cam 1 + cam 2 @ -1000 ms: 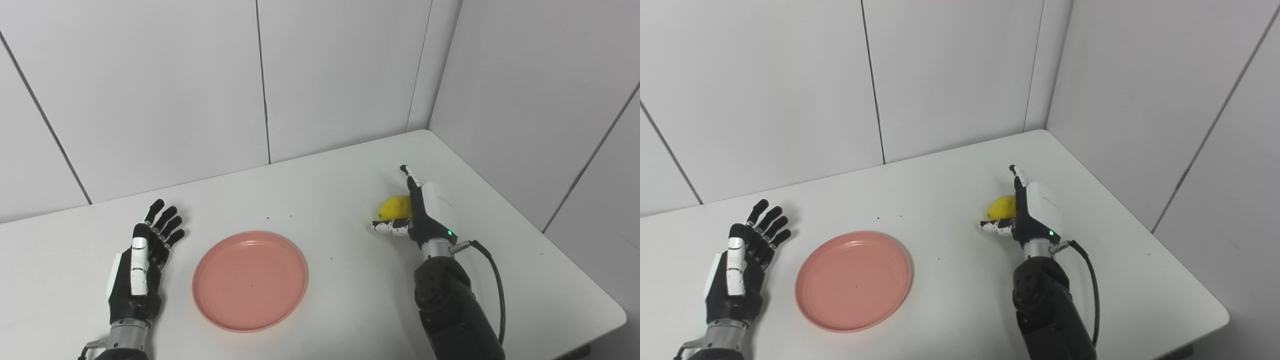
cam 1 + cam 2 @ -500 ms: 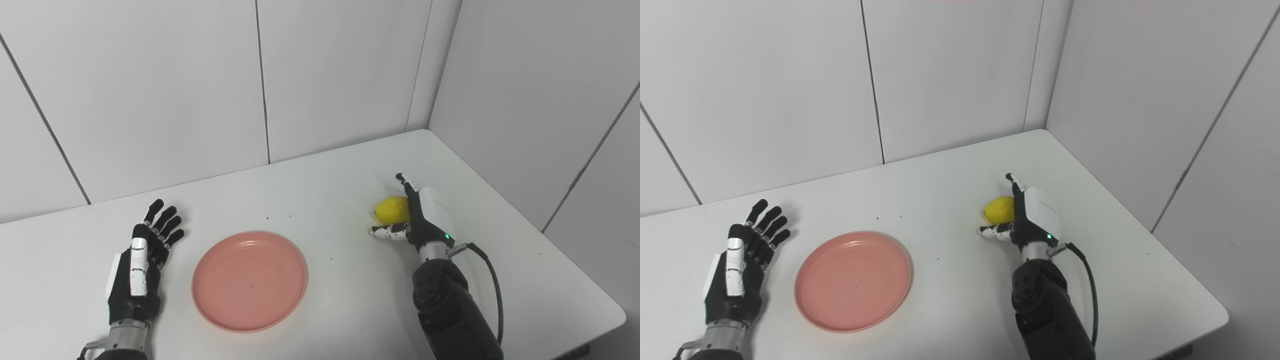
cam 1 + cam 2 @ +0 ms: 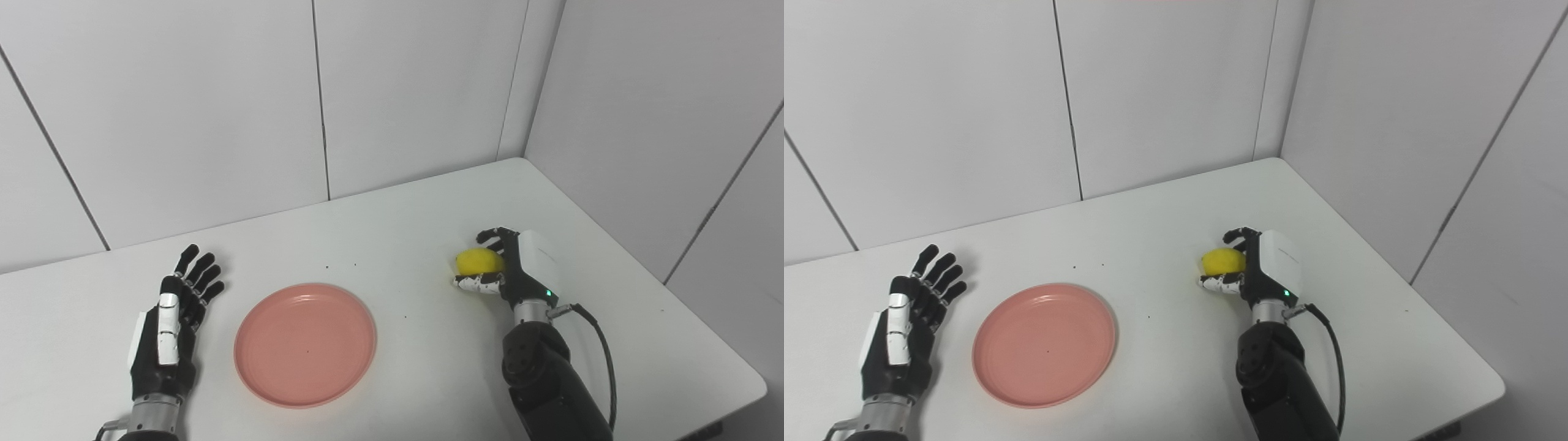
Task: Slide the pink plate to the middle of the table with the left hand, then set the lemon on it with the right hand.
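We see a white table (image 3: 404, 208) | pink plate (image 3: 305, 343) flat on it | lemon (image 3: 479, 261) well right of the plate | dark specks just beyond the plate.

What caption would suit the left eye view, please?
Right robot hand curls around yellow lemon beside round pink plate.

On my table (image 3: 392, 233), plate (image 3: 305, 343) near the front and left of centre, my left hand (image 3: 166, 343) flat just left of it, lemon (image 3: 479, 261) well to its right, my right hand (image 3: 520, 269) wrapped around the lemon.
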Controlling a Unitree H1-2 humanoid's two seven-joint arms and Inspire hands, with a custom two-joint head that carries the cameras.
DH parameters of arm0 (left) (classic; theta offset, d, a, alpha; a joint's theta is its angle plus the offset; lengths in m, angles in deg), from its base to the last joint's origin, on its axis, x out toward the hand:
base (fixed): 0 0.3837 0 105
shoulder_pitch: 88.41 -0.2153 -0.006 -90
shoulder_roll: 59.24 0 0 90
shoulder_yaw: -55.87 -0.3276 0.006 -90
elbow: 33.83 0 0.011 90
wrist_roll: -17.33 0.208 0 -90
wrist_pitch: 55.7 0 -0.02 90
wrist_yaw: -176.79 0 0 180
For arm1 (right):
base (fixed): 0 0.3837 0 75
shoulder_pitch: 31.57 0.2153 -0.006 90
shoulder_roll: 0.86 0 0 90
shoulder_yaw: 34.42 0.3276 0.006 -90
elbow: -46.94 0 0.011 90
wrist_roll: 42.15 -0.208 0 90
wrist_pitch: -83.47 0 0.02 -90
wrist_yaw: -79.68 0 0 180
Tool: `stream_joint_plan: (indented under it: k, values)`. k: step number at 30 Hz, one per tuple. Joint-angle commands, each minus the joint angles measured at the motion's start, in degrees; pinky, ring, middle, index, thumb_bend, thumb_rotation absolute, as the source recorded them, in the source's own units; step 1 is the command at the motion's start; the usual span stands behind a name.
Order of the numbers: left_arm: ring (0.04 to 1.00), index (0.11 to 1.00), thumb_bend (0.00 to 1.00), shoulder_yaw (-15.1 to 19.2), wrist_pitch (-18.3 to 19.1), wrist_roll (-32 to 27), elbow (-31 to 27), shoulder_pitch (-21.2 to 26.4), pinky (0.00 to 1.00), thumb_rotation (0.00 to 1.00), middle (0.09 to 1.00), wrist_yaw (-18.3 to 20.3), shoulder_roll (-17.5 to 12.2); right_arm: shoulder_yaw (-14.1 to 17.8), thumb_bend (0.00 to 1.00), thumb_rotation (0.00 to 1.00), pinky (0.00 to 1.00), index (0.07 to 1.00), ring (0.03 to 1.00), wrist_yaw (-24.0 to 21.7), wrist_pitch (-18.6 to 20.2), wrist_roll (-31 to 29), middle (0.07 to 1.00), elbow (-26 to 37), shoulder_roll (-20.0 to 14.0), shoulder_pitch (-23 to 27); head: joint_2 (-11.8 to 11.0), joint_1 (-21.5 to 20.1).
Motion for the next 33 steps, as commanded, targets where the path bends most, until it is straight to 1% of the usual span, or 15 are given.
stream_joint_plan:
  k: [1,12,13,14,16,17,18,19,24,25,26,27,29,31,33]
  values:
    - [0.893,0.904,0.68,0.1,0.0,0.0,2.7,-4.3,0.86,1.0,0.9,0.7,-0.5,0.0,0.52,0.0,0.2,0.489,0.288,2.2,-2.5,-0.3,0.474,1.4,-0.3,1.7,0.1,0.3]
    - [0.9,0.91,0.68,0.0,-0.2,-0.1,2.9,-4.4,0.87,1.0,0.906,1.1,-0.5,-0.9,0.53,0.0,0.21,0.488,0.299,2.8,-1.7,0.0,0.476,1.4,-0.4,1.5,0.2,0.4]
    - [0.899,0.908,0.68,0.1,-0.2,-0.1,2.9,-4.4,0.87,1.0,0.905,1.1,-0.5,-0.9,0.52,0.0,0.23,0.509,0.319,2.8,-1.6,0.0,0.434,1.6,-0.3,1.4,0.2,0.4]
    - [0.898,0.908,0.68,0.1,-0.1,0.0,2.8,-4.4,0.87,1.0,0.905,1.1,-0.4,-1.0,0.52,0.0,0.23,0.516,0.326,2.9,-1.8,0.0,0.42,1.8,-0.3,1.4,0.3,0.6]
    - [0.898,0.908,0.68,0.0,0.1,0.1,2.6,-4.4,0.87,1.0,0.905,1.1,-0.4,-0.8,0.52,0.0,0.22,0.494,0.305,3.4,-2.8,-0.6,0.464,2.1,0.0,1.3,0.3,0.8]
    - [0.898,0.908,0.68,-0.1,0.0,0.2,2.6,-4.4,0.87,1.0,0.905,1.0,-0.4,-0.7,0.52,0.0,0.21,0.496,0.301,3.9,-3.6,-1.1,0.456,2.2,0.1,1.3,0.3,0.8]
    - [0.896,0.906,0.69,-0.2,0.1,0.3,2.5,-4.5,0.87,1.0,0.903,1.0,-0.4,-0.6,0.52,0.0,0.22,0.511,0.303,4.2,-4.1,-1.4,0.42,2.4,0.3,1.3,0.3,0.8]
    - [0.896,0.906,0.69,-0.2,0.1,0.3,2.5,-4.5,0.87,1.0,0.903,1.0,-0.4,-0.7,0.52,0.0,0.22,0.512,0.304,4.6,-4.7,-1.8,0.416,2.6,0.4,1.2,0.3,0.8]
    - [0.903,0.907,0.7,-0.4,1.0,0.0,1.3,-5.0,0.88,1.0,0.907,1.1,0.1,-0.7,0.52,0.0,0.28,0.524,0.354,4.8,-7.5,-3.9,0.414,5.0,1.0,0.7,0.8,3.3]
    - [0.904,0.907,0.69,-0.4,1.3,-0.3,0.8,-5.3,0.88,0.99,0.907,1.1,0.3,-0.8,0.52,0.0,0.28,0.523,0.357,4.6,-7.6,-4.5,0.413,5.6,1.3,0.7,0.8,3.3]
    - [0.902,0.905,0.69,-0.4,1.7,-0.4,0.3,-5.5,0.87,0.99,0.905,0.9,0.5,-0.8,0.52,0.0,0.27,0.521,0.348,4.4,-7.7,-4.9,0.411,6.1,1.5,0.7,0.9,4.5]
    - [0.901,0.904,0.69,-0.5,2.1,-0.3,-0.4,-5.8,0.87,0.99,0.903,0.9,0.7,-1.1,0.52,0.0,0.26,0.52,0.345,4.1,-7.7,-5.0,0.41,6.6,1.7,0.8,0.9,4.5]
    - [0.904,0.907,0.69,-0.8,2.9,0.0,-1.5,-6.3,0.87,1.0,0.907,0.7,0.9,-1.5,0.52,0.0,0.28,0.518,0.366,3.8,-8.1,-5.1,0.418,7.1,1.8,0.8,1.2,5.8]
    - [0.905,0.908,0.68,-1.2,3.4,0.4,-2.9,-6.9,0.87,1.0,0.908,0.2,1.4,-2.4,0.52,0.0,0.29,0.519,0.375,3.7,-9.4,-5.2,0.419,7.3,1.7,0.9,1.2,7.6]
    - [0.904,0.907,0.68,-1.6,4.3,0.9,-4.2,-7.5,0.88,1.0,0.909,-0.4,2.0,-3.3,0.52,0.0,0.3,0.52,0.381,3.2,-9.7,-5.0,0.418,7.8,1.8,1.1,1.2,9.5]
